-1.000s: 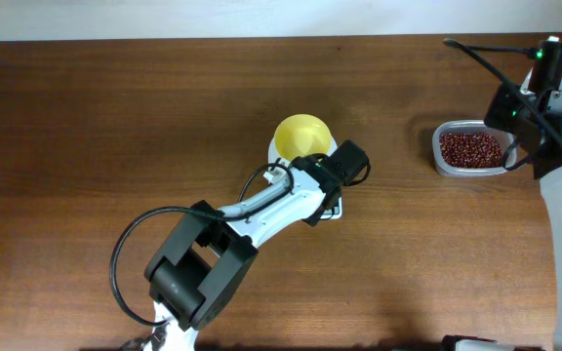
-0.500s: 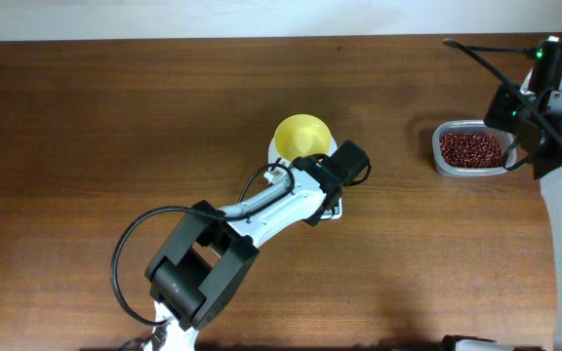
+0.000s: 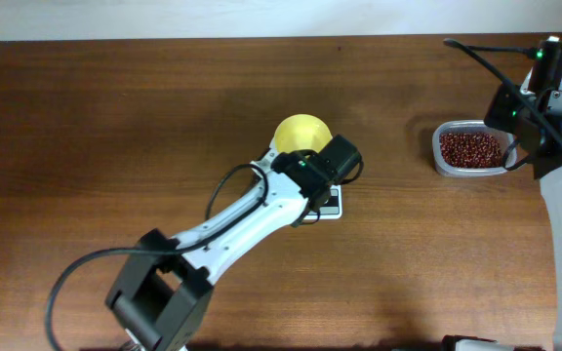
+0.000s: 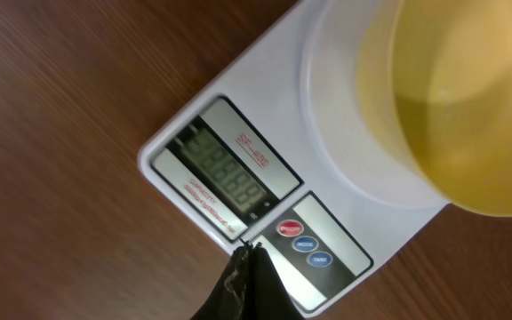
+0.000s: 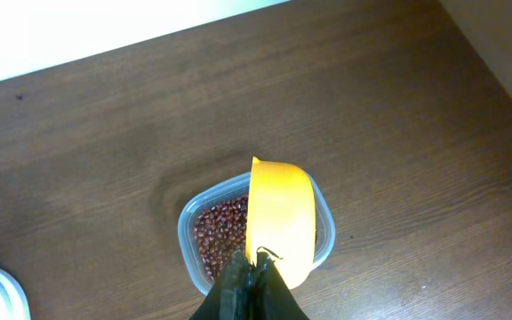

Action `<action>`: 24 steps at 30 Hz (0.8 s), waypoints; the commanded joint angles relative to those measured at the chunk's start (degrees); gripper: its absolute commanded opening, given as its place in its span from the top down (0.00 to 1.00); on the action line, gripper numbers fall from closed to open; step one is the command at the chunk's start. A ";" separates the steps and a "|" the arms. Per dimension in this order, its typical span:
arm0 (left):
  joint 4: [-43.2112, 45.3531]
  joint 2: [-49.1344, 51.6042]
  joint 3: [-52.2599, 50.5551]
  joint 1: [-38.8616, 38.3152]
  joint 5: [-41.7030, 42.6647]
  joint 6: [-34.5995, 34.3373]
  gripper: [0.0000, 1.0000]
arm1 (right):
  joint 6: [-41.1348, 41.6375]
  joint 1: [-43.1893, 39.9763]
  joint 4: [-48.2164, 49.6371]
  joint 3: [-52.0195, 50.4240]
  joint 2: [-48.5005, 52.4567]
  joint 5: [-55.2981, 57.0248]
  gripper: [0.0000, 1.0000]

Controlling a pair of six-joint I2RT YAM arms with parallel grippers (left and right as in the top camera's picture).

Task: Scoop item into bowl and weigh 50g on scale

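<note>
Though empty, closed left fingers (image 4: 243, 286) at scale (image 4: 274, 98) edge (right fingers (image 5: 247, 289) tight on scoop (image 5: 278, 213))

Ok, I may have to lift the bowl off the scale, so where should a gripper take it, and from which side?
Probably the rim, from above: the bowl sits upright and open on the scale, so one finger can go inside the wall and one outside. It looks too wide to span. Take the side away from the left gripper by the buttons.

White arms (image 3: 252, 210) with black joints (image 3: 154, 292), looping black cables (image 3: 224, 179), apparently green lights (image 3: 538, 54).
</note>
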 commanded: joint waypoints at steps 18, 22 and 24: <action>-12.39 -11.21 -0.39 27.45 22.40 97.42 0.01 | -6.23 -1.27 0.52 0.15 0.00 6.25 0.96; -6.73 -11.50 -0.42 34.27 19.02 104.69 0.01 | -6.25 -1.75 -3.43 0.15 -0.02 4.37 0.96; -1.16 -11.50 -0.42 36.26 10.14 104.69 0.01 | -6.23 -1.75 -4.35 0.15 -0.02 4.31 0.96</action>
